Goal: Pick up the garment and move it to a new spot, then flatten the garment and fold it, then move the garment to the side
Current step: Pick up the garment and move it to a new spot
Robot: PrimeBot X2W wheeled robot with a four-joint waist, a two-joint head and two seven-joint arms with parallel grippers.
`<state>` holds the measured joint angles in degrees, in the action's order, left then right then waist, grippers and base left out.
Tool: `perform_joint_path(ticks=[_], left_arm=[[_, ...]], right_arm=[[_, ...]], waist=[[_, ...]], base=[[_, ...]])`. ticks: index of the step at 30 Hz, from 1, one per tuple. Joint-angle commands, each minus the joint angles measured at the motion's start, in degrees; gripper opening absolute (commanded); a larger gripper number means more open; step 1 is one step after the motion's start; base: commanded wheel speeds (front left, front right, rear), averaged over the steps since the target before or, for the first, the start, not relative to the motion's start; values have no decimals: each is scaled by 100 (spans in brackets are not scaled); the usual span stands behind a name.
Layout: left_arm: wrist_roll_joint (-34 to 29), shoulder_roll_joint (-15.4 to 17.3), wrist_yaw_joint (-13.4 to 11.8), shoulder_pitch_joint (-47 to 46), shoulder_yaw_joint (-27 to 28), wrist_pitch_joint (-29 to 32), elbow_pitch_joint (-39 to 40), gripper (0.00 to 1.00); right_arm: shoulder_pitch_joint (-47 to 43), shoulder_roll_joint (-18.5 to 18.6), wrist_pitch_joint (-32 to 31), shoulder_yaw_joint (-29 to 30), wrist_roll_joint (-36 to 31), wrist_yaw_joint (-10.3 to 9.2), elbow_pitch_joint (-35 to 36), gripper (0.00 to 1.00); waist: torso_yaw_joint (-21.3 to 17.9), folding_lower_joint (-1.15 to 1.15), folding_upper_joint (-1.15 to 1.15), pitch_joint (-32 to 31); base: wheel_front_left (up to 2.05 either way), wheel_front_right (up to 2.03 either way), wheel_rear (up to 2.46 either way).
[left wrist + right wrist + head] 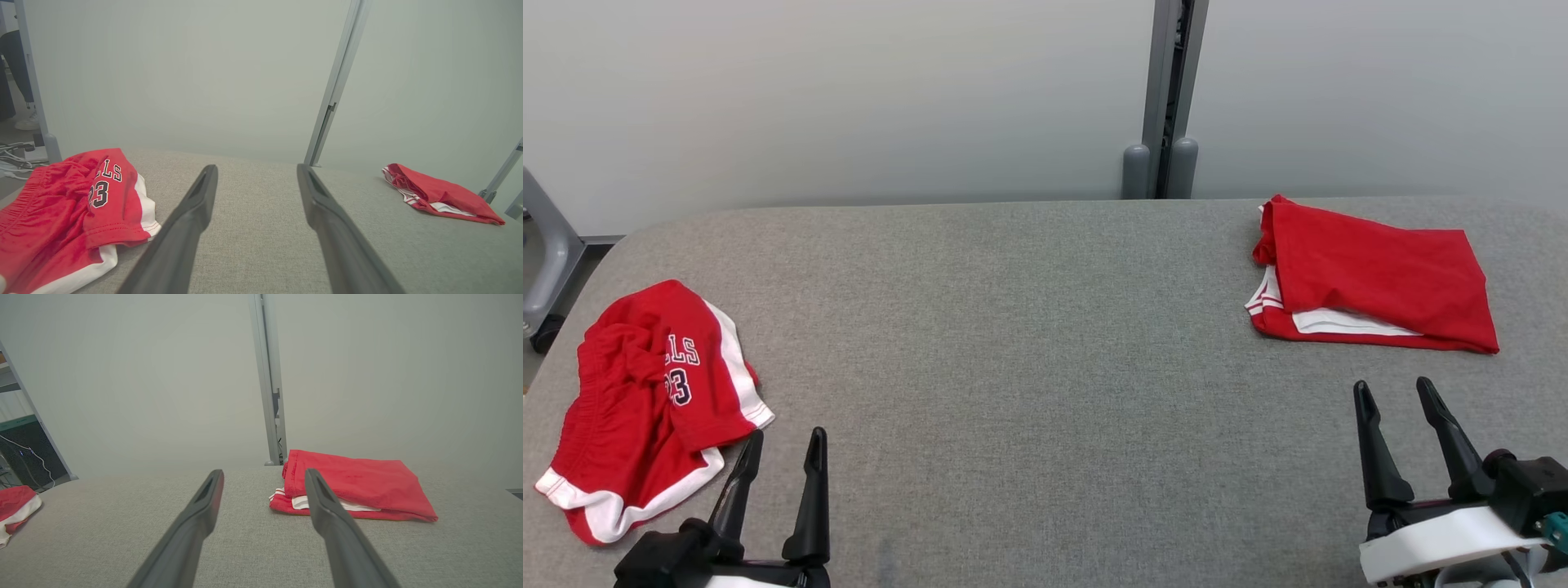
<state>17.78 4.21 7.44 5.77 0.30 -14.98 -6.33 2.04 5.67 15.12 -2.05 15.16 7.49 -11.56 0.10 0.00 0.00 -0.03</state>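
Head view puts the crumpled shorts just left of our left gripper, jaws spread and empty; right gripper likewise. Light, limp cloth, we judge: pinch the near white hem.

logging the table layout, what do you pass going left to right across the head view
crumpled red and white basketball shorts → left gripper → grey upright post → folded red garment with white trim

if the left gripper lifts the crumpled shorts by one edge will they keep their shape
Probably not: the crumpled shorts lie in soft folds, so they should droop and unfurl. The cloth looks thin, so likely light. Pushed, they may bunch.
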Motion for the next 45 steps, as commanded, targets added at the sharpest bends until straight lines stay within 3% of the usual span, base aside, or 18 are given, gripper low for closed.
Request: perform_joint_path(ticks=[1, 16, 29, 45], left_arm=[[-14, 0, 6, 22, -12, -18, 9, 100], [-1, 42, 7, -63, -80, -18, -31, 100], [46, 182, 7, -224, 37, -18, -46, 100], [26, 197, 7, -299, -38, -18, -155, 100]], right_arm=[[-4, 9, 8, 19, -6, 2, 3, 100], [19, 11, 8, -46, 38, 2, -81, 100], [174, -6, 7, -269, 103, 2, -148, 100], [265, 30, 7, -507, 270, 2, -331, 100]], waist=[[10, 0, 0, 2], [347, 0, 0, -21], [1082, 0, 0, 78], [2349, 0, 0, 53]], base=[[0, 0, 0], [0, 0, 0], [0, 0, 0], [0, 0, 0]])
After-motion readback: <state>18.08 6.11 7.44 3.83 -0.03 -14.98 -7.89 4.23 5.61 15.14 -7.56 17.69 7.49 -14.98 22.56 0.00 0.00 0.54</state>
